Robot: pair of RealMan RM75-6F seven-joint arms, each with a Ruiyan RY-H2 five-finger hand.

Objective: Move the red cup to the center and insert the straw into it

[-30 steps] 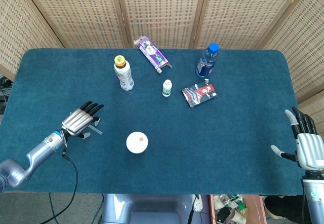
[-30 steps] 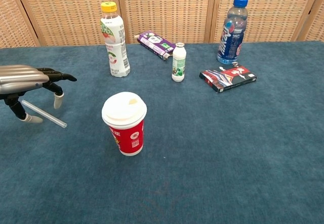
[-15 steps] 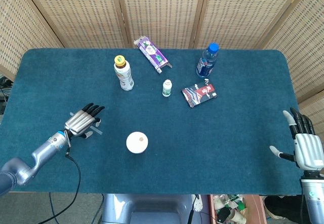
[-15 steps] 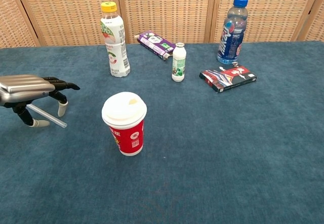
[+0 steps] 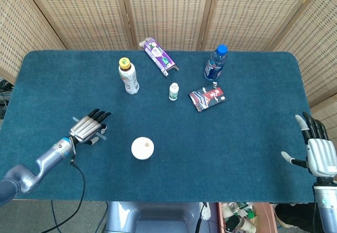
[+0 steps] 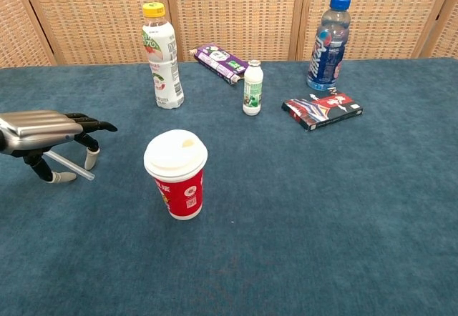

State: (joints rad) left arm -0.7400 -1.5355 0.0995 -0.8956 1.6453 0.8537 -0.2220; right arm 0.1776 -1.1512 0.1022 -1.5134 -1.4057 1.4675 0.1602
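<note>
At the left of the frame the left hand hovers spread over the straw, gripping nothing, and should pinch it mid-length without rolling it, while the red cup waits lower centre and the right hand idles open.

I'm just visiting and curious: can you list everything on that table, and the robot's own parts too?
red cup: one, red with white lid, near-left of centre
straw: one, clear, on the cloth under the left hand
yellow-capped bottle: one, white, far left
small bottle: one, white and green, far centre
purple box: one, lying at the back
water bottle: one, blue cap, far right
red packet: one, red and black, lying flat
table: one, blue cloth
left hand: over the straw, fingers spread
right hand: fingers apart, holding nothing, right edge
</note>
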